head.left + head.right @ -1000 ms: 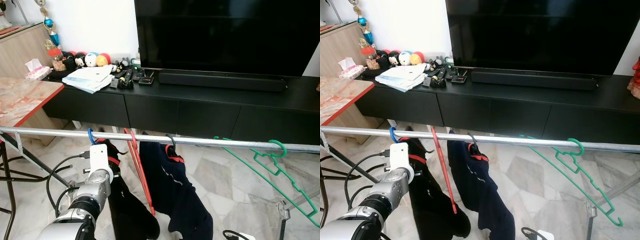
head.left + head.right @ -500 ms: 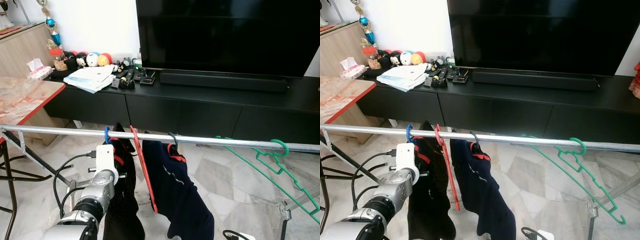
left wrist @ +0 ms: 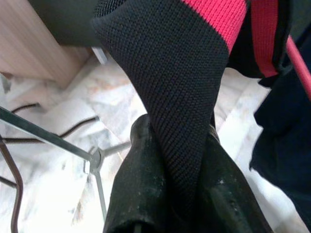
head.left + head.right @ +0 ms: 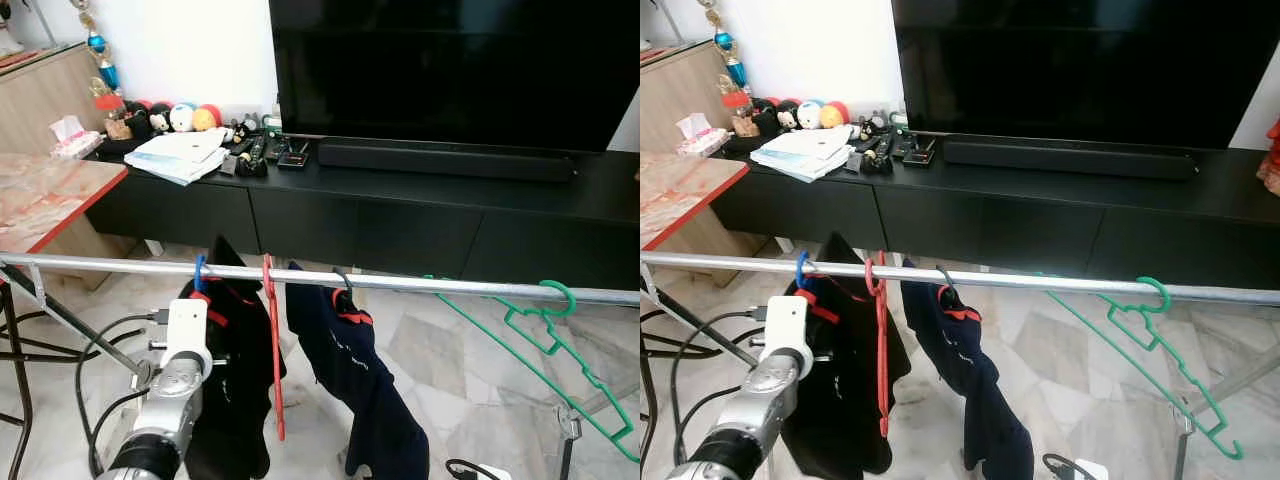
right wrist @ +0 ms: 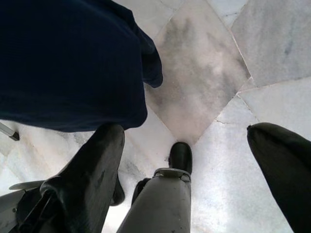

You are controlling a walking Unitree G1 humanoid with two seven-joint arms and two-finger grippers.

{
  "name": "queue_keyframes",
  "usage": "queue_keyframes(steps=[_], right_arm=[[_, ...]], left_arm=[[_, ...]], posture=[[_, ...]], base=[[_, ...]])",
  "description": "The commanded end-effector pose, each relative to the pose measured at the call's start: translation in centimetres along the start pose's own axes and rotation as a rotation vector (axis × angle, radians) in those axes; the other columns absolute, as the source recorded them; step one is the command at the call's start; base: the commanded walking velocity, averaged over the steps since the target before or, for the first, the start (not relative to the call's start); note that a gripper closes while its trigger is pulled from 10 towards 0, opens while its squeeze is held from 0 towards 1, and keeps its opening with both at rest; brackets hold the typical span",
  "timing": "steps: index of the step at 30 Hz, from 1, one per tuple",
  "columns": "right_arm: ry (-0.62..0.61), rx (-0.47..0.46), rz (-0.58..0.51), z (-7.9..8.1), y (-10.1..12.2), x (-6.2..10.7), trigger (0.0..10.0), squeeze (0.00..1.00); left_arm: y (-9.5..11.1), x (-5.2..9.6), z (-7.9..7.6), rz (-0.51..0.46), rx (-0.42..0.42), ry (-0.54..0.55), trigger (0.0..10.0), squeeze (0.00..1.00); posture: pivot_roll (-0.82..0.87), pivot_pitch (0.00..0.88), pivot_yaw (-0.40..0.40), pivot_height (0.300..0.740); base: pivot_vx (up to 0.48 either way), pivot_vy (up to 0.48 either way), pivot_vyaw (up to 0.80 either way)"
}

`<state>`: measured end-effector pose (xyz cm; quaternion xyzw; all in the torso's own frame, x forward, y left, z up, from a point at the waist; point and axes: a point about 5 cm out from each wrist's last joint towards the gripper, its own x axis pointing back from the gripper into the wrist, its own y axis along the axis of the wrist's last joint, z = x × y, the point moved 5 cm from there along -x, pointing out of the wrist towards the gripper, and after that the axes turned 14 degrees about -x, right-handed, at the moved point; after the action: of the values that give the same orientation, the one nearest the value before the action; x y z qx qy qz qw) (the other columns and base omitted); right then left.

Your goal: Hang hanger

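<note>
Left pincer (image 3: 182, 194) pinching black garment (image 3: 189, 73)

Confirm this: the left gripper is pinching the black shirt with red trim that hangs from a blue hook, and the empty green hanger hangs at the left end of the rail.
Wrong on one point. The green hanger hangs at the right end of the rail, as the left eye view shows. The rest holds: the left gripper pinches the black shirt with red trim, which hangs from a blue hook.

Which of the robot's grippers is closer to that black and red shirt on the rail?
Left. The left gripper is shut on the black and red shirt; the right gripper hangs open low above the floor.
</note>
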<state>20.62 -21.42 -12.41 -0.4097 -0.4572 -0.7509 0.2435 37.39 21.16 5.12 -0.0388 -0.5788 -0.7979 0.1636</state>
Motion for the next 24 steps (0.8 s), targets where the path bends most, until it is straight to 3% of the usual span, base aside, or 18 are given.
queue_keyframes(steps=[1,8,9,10,11,16,24], right_arm=[[0.001,-0.001,0.009,0.0,-0.3,0.0,10.0,0.00],[0.001,0.002,0.011,0.0,-0.4,0.0,10.0,0.00],[0.001,0.002,0.011,0.0,-0.4,0.0,10.0,0.00],[0.001,0.003,0.012,0.0,-0.4,0.0,10.0,0.00],[0.002,0.004,0.013,0.0,-0.4,0.0,10.0,0.00],[-0.001,0.003,0.012,0.0,-0.4,0.0,10.0,0.00],[0.000,-0.005,0.001,0.2,-0.2,0.0,10.0,0.00]], left_arm=[[1.6,0.2,1.2,-0.084,-0.009,0.039,0.0,0.00],[-0.1,2.2,1.2,-0.103,-0.030,0.032,0.0,0.00],[-1.0,3.1,1.0,-0.102,-0.043,0.021,1.0,0.00],[-1.6,3.6,0.8,-0.097,-0.049,0.013,3.6,0.00],[-2.6,4.5,0.6,-0.085,-0.059,0.001,10.0,0.00],[-3.8,6.0,0.5,-0.066,-0.055,-0.001,10.0,0.00],[-3.7,6.4,-0.4,-0.059,-0.050,-0.043,10.0,0.00]], posture=[[-0.07,0.015,0.060,0.740],[-0.06,0.003,0.064,0.740],[-0.06,0.003,0.064,0.740],[-0.06,0.000,0.064,0.740],[-0.06,0.000,0.063,0.740],[-0.06,0.000,0.063,0.740],[-0.05,0.000,0.067,0.740]], base=[[0.000,0.000,0.00],[0.000,0.000,0.00],[0.000,0.000,0.00],[0.000,0.000,0.00],[0.000,0.000,0.00],[0.000,0.000,0.00],[0.000,0.000,0.00]])
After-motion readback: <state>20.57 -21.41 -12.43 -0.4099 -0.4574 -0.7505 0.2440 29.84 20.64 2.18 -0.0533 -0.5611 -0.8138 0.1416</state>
